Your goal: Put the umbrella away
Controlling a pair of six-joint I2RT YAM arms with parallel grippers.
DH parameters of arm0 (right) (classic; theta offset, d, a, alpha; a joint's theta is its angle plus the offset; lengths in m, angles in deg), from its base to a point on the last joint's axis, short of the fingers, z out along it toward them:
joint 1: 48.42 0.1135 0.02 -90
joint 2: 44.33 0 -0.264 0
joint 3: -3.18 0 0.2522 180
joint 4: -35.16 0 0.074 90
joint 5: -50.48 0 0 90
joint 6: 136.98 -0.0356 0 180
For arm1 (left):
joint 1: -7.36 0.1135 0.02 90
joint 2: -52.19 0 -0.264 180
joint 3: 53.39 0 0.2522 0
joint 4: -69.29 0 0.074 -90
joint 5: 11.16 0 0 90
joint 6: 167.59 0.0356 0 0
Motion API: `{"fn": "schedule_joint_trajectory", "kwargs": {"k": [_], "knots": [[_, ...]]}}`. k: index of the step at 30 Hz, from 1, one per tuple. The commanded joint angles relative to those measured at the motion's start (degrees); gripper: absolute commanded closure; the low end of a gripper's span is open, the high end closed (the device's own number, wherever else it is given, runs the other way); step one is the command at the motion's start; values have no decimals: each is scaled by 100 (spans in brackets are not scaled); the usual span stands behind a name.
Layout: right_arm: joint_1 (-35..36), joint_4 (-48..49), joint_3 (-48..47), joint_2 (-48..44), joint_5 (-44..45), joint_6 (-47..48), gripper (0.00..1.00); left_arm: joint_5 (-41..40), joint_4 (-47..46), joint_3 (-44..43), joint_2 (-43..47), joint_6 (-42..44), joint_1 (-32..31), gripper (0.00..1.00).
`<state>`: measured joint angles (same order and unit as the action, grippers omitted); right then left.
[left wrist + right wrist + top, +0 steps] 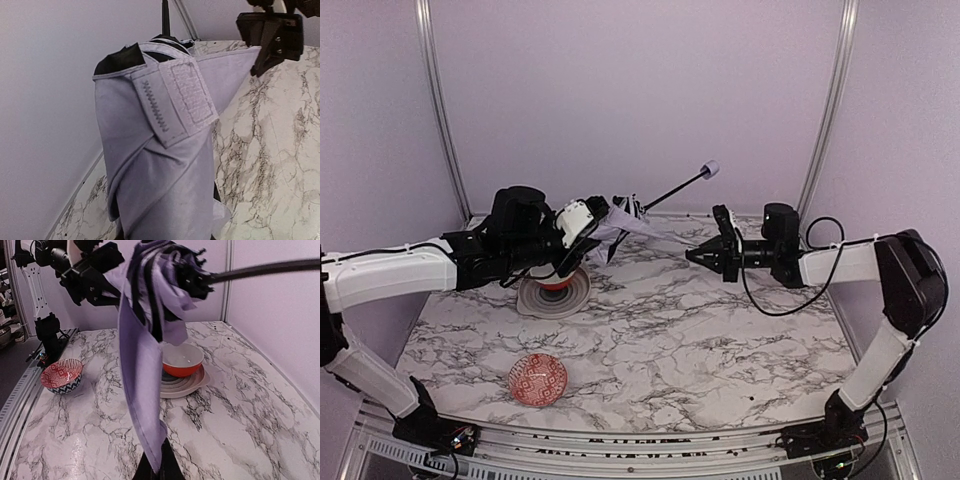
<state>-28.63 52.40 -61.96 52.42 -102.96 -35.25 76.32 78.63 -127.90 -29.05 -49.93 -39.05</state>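
While the red patterned bowl [538, 380] sits lower left, my left gripper [592, 228] clamps the pale lavender fabric folding umbrella [623, 218] at mid-frame, above the marble table [720, 330]. My right gripper [697, 256] is pinched on its fabric corner; the black shaft [670, 192] points upper right.

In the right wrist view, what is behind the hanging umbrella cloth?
A red bowl, white inside, sits on stacked pale plates. The umbrella cloth covers the left edge of both, so anything right there is hidden.
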Motion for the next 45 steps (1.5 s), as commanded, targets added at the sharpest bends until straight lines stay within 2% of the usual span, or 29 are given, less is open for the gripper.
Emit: {"fn": "schedule_joint_trajectory", "kwargs": {"k": [1,5,9,15,19,25,28,31,33,35,38,42,45], "knots": [[777,-834,-261,-563,393,424,100,-1461,-819,-296,-387,-445,71,100],[1568,-860,-172,-751,106,503,100,-1576,-1032,-709,-741,-524,247,100],[2112,-1008,-111,-535,69,620,100,-828,-1074,-1404,-931,-975,651,100],[2465,-911,-260,14,343,693,100,-54,-1081,-2362,-1155,-1184,698,100],[2303,-663,-329,417,923,993,100,871,-1086,-2506,-1002,-1825,696,100],[1305,1021,-593,1433,1015,111,100,3024,-1087,-2477,-478,-2379,687,100],[1046,928,-1127,1650,1032,316,100,4395,-996,-2313,-270,-2527,693,100],[878,795,-1731,1804,999,584,100,5306,-916,-2088,-196,-2709,641,100],[698,1081,-2051,1922,877,330,100,5651,-436,-1968,-139,-2338,571,100],[515,1439,-2296,2017,742,73,100,6073,450,-1881,-98,-1584,465,100],[351,1577,-2692,2060,438,-63,100,6670,1032,-1737,-111,-1071,399,100],[296,1435,-2843,1800,46,128,100,6581,2773,-1779,-164,597,343,100],[305,1624,-2693,1499,-60,178,100,6306,3698,-1823,-414,1369,184,100]]}}
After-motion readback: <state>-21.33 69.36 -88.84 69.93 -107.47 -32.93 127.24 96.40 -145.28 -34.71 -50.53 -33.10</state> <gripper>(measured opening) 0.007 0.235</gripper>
